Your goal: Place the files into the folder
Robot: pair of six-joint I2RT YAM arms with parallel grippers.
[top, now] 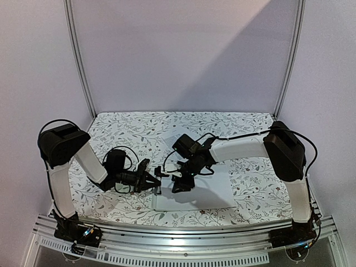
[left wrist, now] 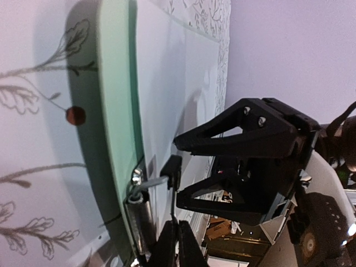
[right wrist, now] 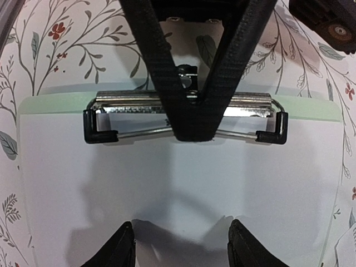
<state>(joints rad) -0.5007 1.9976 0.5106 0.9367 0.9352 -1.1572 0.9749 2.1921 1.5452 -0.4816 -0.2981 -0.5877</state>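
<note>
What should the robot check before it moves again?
1. Left gripper shut, with its tip at the clip: ok.
2. Right gripper open and holding nothing, above the paper: ok.
3. White sheet lying flat on the green folder: ok.
4. Top edge of the white sheet tucked under the clip: cannot tell, the left gripper covers the middle.
5. The two grippers apart, not bumping each other: ok.
</note>
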